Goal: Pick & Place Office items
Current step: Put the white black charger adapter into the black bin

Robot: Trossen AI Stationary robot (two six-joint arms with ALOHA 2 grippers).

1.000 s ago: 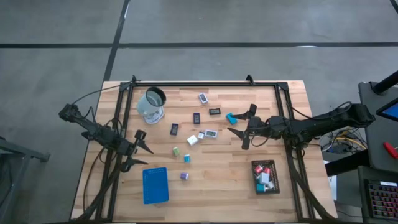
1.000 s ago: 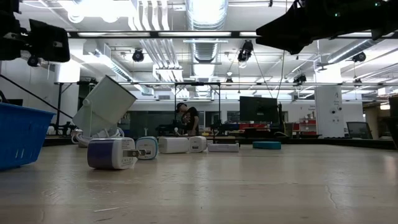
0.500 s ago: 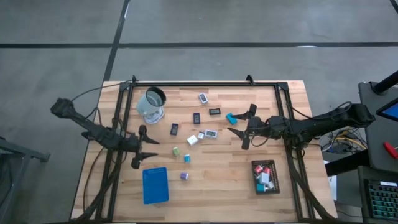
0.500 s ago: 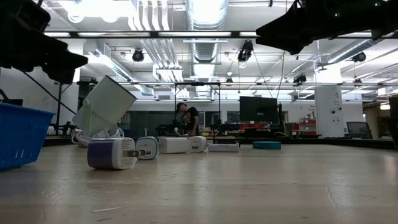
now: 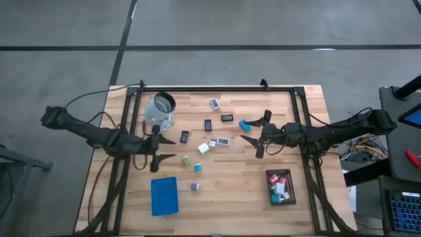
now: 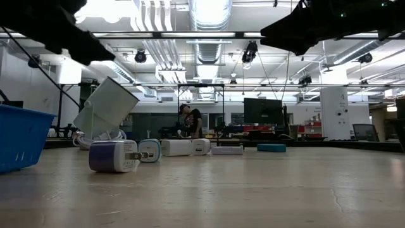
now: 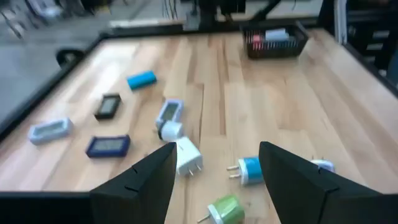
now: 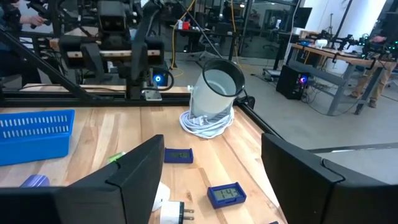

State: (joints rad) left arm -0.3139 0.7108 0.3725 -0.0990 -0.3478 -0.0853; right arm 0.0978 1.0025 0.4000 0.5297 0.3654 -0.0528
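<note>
Left gripper (image 5: 160, 149) forward (angular dark fingers)

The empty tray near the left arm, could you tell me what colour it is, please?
Blue; the tray shows best in the high view.

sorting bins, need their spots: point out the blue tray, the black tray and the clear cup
blue tray (image 5: 164, 195): high view, bare floor centre
black tray (image 5: 291, 187): high view, right rim
clear cup (image 5: 164, 103): high view, open mouth
</note>
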